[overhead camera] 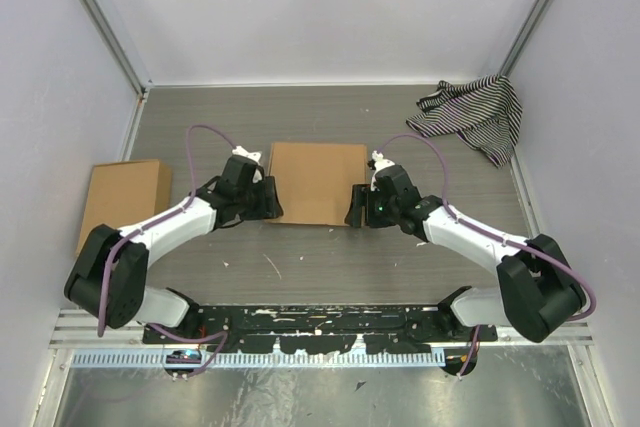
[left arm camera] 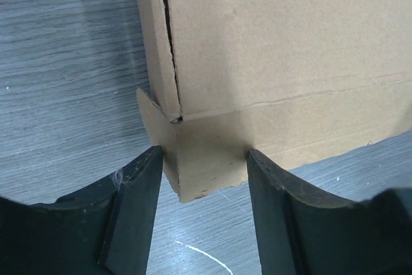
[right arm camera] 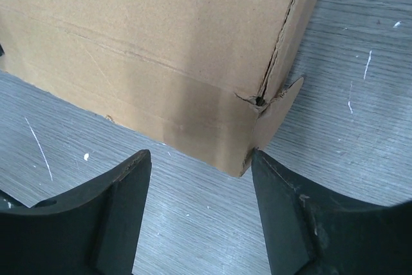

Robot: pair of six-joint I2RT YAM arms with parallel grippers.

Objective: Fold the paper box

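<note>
left gripper (left arm camera: 205, 159): my jaws apart, straddling the paper box (overhead camera: 318, 182) at its near-left corner, clamping nothing.
right gripper (right arm camera: 201, 156): my jaws apart, one finger perhaps touching the near-right corner.

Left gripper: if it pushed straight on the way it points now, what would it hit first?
The paper box. The left gripper points at its near left corner, whose front wall and side tab sit between the open jaws, so it should meet that corner almost at once; exact gap unclear.
</note>
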